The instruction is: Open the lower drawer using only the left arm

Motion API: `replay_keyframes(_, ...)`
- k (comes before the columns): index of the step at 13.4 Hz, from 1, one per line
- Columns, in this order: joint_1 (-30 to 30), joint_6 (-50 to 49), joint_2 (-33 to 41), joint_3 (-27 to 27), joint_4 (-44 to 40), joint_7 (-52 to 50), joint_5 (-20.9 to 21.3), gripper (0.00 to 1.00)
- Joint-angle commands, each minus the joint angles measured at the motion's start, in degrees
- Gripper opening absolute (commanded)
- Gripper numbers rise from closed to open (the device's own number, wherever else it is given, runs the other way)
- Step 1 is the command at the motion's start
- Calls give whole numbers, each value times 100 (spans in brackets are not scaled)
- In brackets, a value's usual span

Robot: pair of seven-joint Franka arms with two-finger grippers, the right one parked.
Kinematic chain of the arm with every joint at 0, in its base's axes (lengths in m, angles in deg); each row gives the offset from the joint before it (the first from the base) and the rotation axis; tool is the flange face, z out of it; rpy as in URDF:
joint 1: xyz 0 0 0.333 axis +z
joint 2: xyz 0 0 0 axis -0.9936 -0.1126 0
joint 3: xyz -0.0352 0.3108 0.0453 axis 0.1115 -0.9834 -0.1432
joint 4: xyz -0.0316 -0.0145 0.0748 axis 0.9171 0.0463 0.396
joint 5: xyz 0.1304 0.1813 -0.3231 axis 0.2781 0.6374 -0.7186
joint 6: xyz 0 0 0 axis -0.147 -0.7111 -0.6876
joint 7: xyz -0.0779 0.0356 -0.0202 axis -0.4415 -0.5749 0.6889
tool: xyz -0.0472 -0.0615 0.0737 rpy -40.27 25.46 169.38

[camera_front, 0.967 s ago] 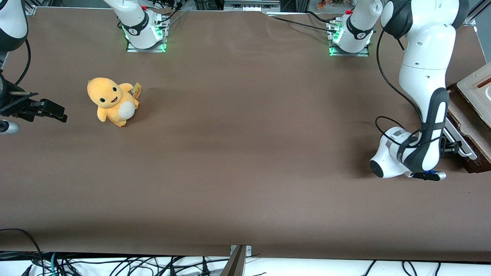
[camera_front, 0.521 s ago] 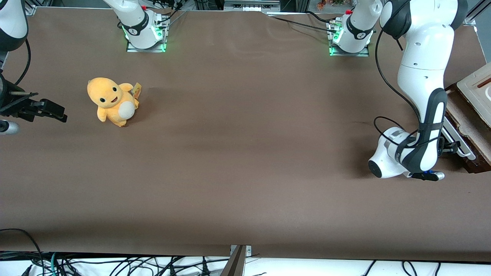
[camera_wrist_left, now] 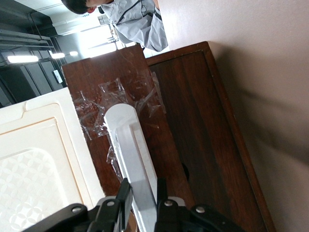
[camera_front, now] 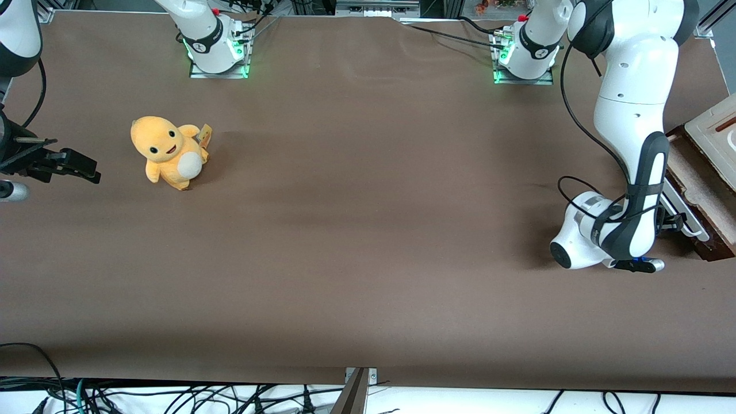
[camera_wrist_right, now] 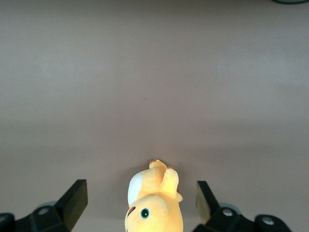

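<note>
The lower drawer (camera_front: 712,248) sits at the working arm's end of the table, its dark reddish-brown wooden front (camera_wrist_left: 193,121) carrying a long white bar handle (camera_wrist_left: 130,145). The left arm (camera_front: 632,115) reaches down in front of it. My gripper (camera_front: 670,221) is at that handle (camera_front: 689,221). In the left wrist view the gripper (camera_wrist_left: 143,186) is shut on the handle, with one black finger (camera_wrist_left: 124,193) pressed against each side of the bar. Clear tape wrinkles on the wood around the handle's end.
A cream-white panel (camera_front: 716,132) with a brown groove lies above the drawer. An orange plush toy (camera_front: 167,152) stands on the brown table (camera_front: 368,230) toward the parked arm's end. Cables hang at the table's front edge.
The left arm's wrist has shifted slightly toward the parked arm's end of the table. The handle and drawer front have come along with it by a small amount.
</note>
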Motion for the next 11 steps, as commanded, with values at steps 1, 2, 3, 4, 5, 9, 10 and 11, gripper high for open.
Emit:
replay_keyframes(1,-134,-97,-102,29,-217,231,-337,12)
replay_keyframes(2,-134,-97,-102,29,-217,231,-346,12)
replay_keyframes(3,-143,-97,-102,29,-225,231,-381,12)
replay_keyframes(4,-152,-97,-102,29,-251,231,-399,12)
replay_keyframes(5,-152,-97,-102,29,-269,231,-408,12)
replay_keyframes(9,-178,-97,-102,29,-269,231,-487,13)
replay_keyframes(10,-178,-89,-102,29,-278,240,-487,14)
replay_keyframes(11,-178,-89,-102,29,-278,240,-496,17)
